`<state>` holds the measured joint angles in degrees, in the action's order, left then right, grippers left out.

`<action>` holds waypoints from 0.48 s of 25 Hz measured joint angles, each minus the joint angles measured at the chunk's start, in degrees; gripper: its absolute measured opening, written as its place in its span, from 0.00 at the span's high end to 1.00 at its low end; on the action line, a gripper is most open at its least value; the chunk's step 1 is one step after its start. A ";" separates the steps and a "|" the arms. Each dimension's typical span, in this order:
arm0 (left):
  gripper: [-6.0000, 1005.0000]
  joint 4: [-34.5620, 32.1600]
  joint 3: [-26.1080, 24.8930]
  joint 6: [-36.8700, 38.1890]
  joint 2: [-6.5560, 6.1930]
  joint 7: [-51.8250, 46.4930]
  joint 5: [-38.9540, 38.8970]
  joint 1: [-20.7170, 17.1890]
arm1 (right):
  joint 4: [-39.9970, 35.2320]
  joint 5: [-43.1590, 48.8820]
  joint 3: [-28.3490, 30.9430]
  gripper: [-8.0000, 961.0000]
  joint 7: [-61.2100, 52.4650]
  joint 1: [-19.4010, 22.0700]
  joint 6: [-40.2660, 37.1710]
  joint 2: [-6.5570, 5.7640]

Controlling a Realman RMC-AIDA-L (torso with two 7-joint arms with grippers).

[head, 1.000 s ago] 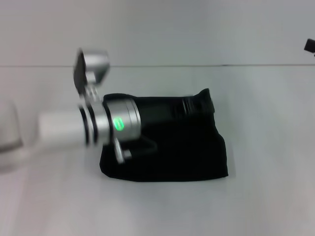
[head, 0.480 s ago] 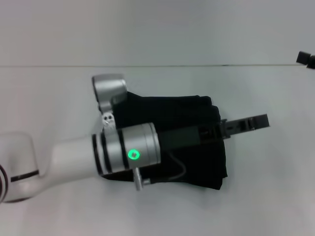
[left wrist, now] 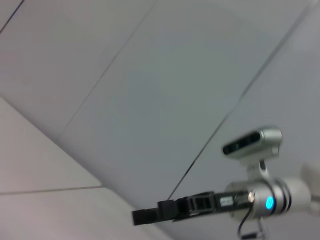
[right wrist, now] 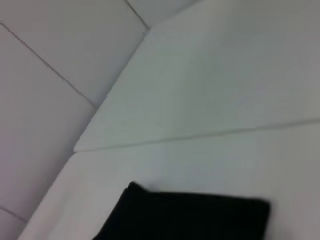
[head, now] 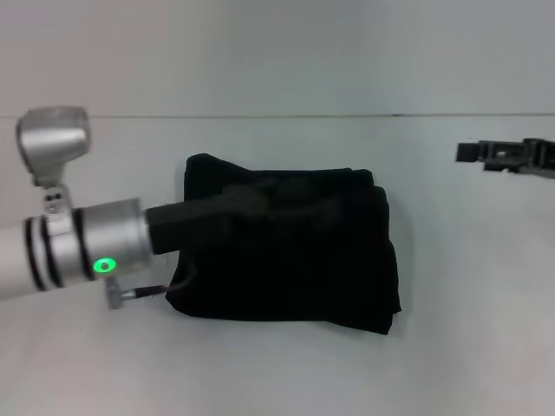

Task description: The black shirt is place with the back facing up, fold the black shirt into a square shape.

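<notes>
Head view: black shirt (head: 286,260) lying folded near-square on desk (head: 468,347).
L hand (head: 260,201): hovering over shirt, grip state can't tell.
R hand (head: 473,153): hanging off to side, empty, can't tell if open or closed.
Tip: I'm judging edges need squaring w/o dragging cloth.

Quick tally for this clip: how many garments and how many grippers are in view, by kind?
Black shirt, folded on the table: 1
Grippers: 2, the left gripper over the shirt, the right gripper off to the right above the table
Total: 3
</notes>
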<state>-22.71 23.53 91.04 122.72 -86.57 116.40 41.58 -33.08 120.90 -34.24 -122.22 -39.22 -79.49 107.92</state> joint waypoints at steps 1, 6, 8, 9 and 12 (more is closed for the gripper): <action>0.20 -1.42 1.35 0.48 -0.64 2.08 0.08 -0.89 | 0.87 0.13 -0.30 0.04 -1.40 -0.39 -0.09 0.00; 0.12 -8.51 7.64 0.43 -1.76 6.28 1.02 -3.81 | 6.28 1.16 -1.63 0.04 -6.64 -2.66 0.36 -0.10; 0.10 -12.00 9.19 0.62 -1.52 8.35 1.12 -5.24 | 8.02 1.47 -2.58 0.04 -8.14 -3.56 1.04 0.30; 0.08 -12.76 9.33 0.73 -1.43 9.07 1.13 -5.61 | 8.81 1.59 -2.98 0.04 -8.70 -3.91 1.43 0.50; 0.05 -15.56 10.03 0.95 -1.12 12.01 1.64 -6.93 | 11.41 1.70 -4.37 0.04 -10.35 -5.39 3.69 1.51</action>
<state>-38.27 33.56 91.98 121.60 -74.56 118.03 34.64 -21.67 122.60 -38.61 -132.57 -44.60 -75.81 109.43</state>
